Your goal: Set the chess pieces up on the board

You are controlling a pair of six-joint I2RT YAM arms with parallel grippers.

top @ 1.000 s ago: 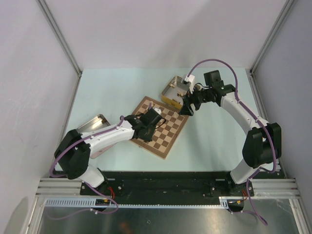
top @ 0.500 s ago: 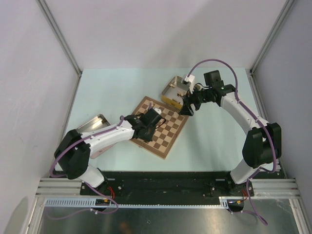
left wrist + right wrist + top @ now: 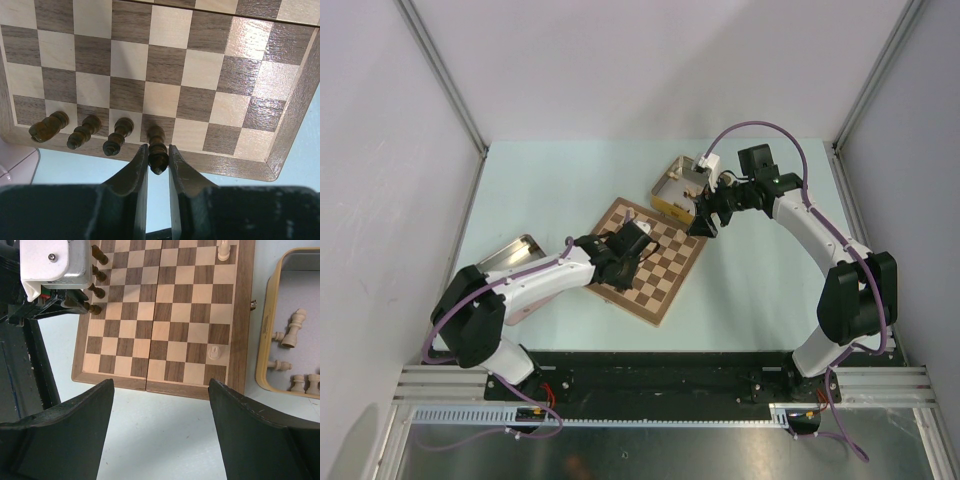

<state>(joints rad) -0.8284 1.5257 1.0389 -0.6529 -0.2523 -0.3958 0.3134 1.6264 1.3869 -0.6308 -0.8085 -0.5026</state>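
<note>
The left claw [image 3: 158, 150] is tightening, pinching the fourth dark brown wooden chess piece [image 3: 156, 136] on the edge row of the chequered wooden board [image 3: 225, 167], likely repositioning it.

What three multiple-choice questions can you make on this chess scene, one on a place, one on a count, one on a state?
1. Where do the spare pale pieces lie?
A) on the floor
B) in the yellow tin
C) in a cloth bag

2. How many dark pieces are on the board?
A) two
B) eight
C) four

3. How are the right arm's fingers?
A) open, holding nothing
B) shut on a pawn
C) shut on a cable

Answers: B, they lie loose inside the yellow rim; C, four sit in a row along one edge; A, both fingers stand wide apart with nothing held between them.
</note>
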